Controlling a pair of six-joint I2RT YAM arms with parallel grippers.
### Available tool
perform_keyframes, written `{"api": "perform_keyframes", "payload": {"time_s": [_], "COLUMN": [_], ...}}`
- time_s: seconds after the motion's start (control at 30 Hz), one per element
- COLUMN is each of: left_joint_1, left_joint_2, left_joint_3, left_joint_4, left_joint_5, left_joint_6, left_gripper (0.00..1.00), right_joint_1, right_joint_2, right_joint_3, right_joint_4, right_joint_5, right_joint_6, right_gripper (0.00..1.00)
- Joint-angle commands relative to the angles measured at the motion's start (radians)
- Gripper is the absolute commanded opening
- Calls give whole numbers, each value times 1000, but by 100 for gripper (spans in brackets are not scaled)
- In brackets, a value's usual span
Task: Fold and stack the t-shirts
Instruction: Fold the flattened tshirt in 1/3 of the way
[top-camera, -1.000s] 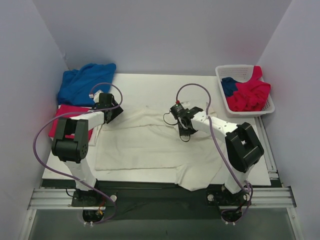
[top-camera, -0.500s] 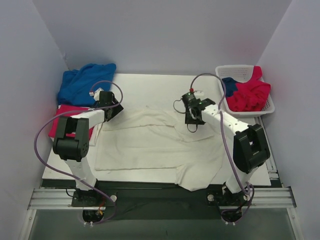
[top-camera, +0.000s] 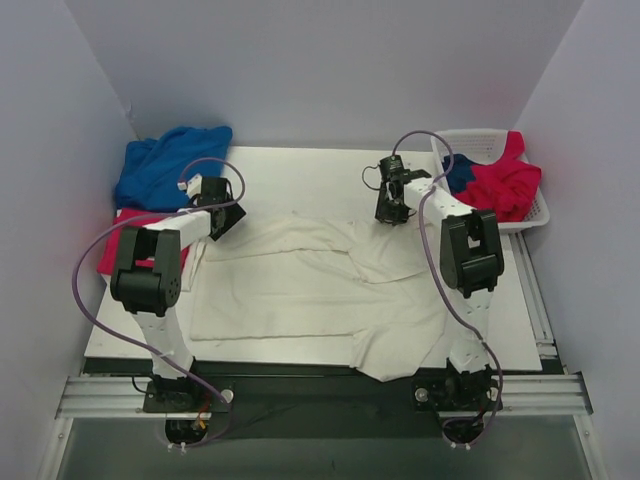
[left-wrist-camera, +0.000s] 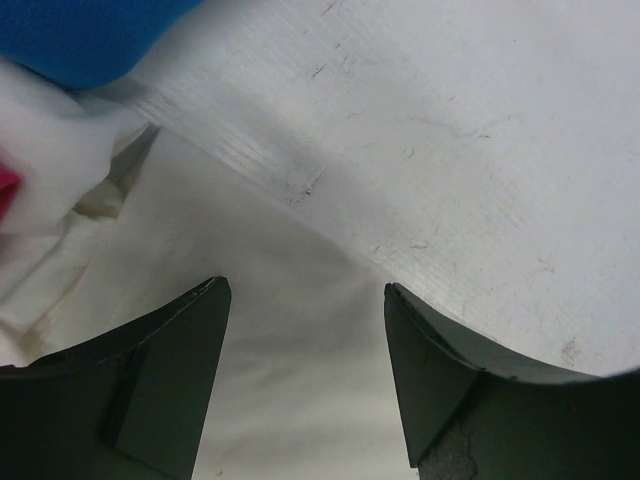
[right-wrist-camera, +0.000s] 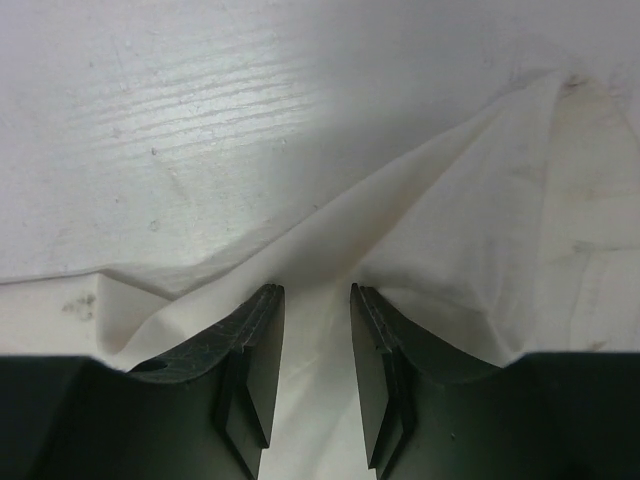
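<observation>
Cream-white t-shirt (top-camera: 300, 290): one, large, spread roughly flat across the middle of the table (top-camera: 300, 175), creased, with its near right part hanging over the table's front edge. Blue t-shirt (top-camera: 165, 165): one, crumpled in a heap at the far left corner. Crimson t-shirt (top-camera: 112, 250): one, lying at the left edge beside the left arm, partly hidden by it. Basket (top-camera: 470, 138): white lattice, far right, holding further crimson and blue cloth in a heap. Left gripper (left-wrist-camera: 305, 290): low over the cream-white t-shirt's far left edge, jaws spread wide, nothing between them; bare table shows just beyond. Right gripper (right-wrist-camera: 315, 292): at the same shirt's far right edge, near the basket, jaws parted by a narrow gap, released; a raised fold of the cloth runs up to that gap, though whether the fingertips (right-wrist-camera: 262, 310) touch it is unclear from the wrist view.
</observation>
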Motion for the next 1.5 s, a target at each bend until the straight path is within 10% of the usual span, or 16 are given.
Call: {"api": "perform_keyframes", "payload": {"time_s": [0.0,0.93,1.47], "left_joint_1": [9,24,41], "left_joint_2": [21,234,436], "left_joint_3": [50,350,666], "left_joint_4": [-115,-400,-448], "left_joint_5": [-38,-5,87], "left_joint_6": [-34,-82,-76], "left_gripper": [74,73,73], "right_joint_1": [-16,-200,-200], "right_joint_2": [16,124,306], "right_joint_3": [46,147,492], "right_joint_4": [-44,-263,-297], "right_joint_5": [-54,61,-1], "right_joint_6": [20,87,1], "right_gripper": [34,31,33]}}
